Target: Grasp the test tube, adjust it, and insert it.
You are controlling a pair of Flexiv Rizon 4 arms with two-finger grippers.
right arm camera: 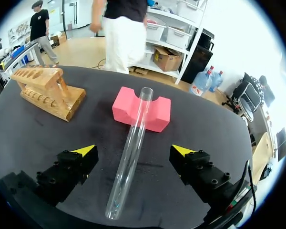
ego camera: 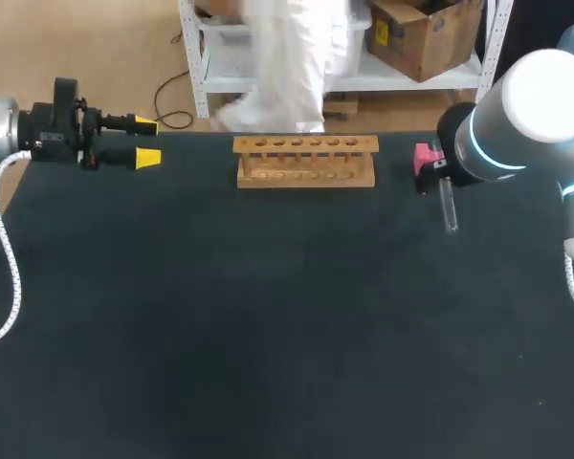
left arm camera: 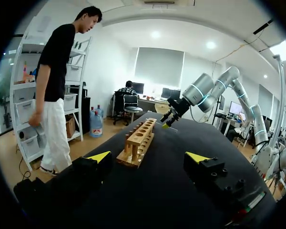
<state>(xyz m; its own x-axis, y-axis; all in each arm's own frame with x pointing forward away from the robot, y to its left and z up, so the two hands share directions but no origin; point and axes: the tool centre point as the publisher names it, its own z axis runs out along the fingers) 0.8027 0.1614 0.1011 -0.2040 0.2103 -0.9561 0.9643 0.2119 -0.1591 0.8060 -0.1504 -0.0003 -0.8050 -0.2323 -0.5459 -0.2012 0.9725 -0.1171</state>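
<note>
Wooden rack [ego camera: 305, 161]; test tube [right arm camera: 130, 148] propped on pink block [right arm camera: 157, 112]; left fingers [left arm camera: 97, 156], right fingers [right arm camera: 84, 150] spread.

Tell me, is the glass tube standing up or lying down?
Lying down, tilted: the test tube rests its open end in the pink foam block, round end on the table, outside the wooden rack.

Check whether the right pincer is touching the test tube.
Apart. The right wrist view shows the test tube lying inside the open right pincer, with bare table visible on both sides of it.
</note>
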